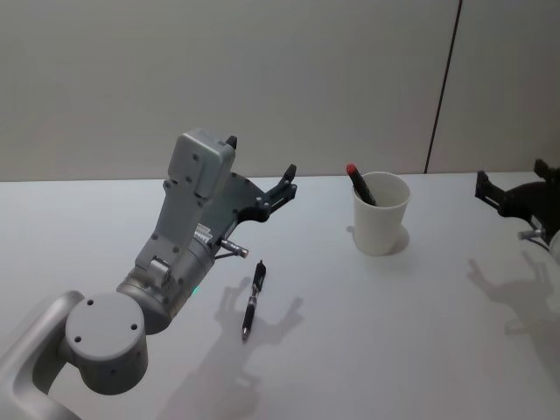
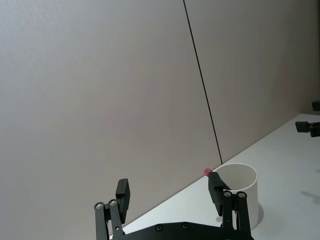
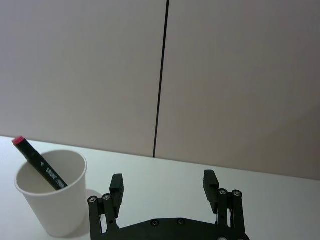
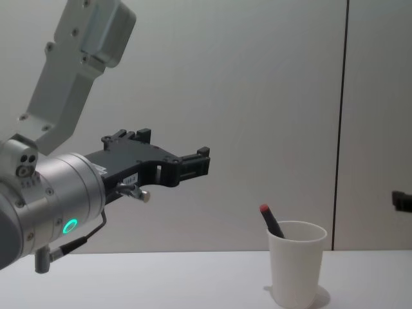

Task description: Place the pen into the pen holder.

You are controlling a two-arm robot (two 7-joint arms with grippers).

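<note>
Head view: my left gripper [image 1: 260,157] hangs in the air above the table [image 1: 411,350], its fingers apart and holding nothing.
Pen: the pen [image 1: 360,183] with the red tip stands slanted in the pen holder [image 1: 381,232], ahead of my left hand and off to its right. The red end pokes above the rim on the side nearer that hand.
Progress: for this pen, I judge the job done.
Other pen: a second dark pen [image 1: 254,299] lies flat on the table below my left hand, well apart from the cup.
Right hand: my right gripper [image 3: 163,179] is moving on the far side of the cup from my left hand, fingers spread and empty.
Risk, cup: it is light paper, so a sideways sweep of either hand at rim height could catch the red end and tip the cup over.
Risk, loose pen: it is slim and lies flat, so fingers closing off-centre would likely roll or skid it away.
In the way: nothing sits between my left hand and the cup, though the standing pen takes up part of its mouth.
</note>
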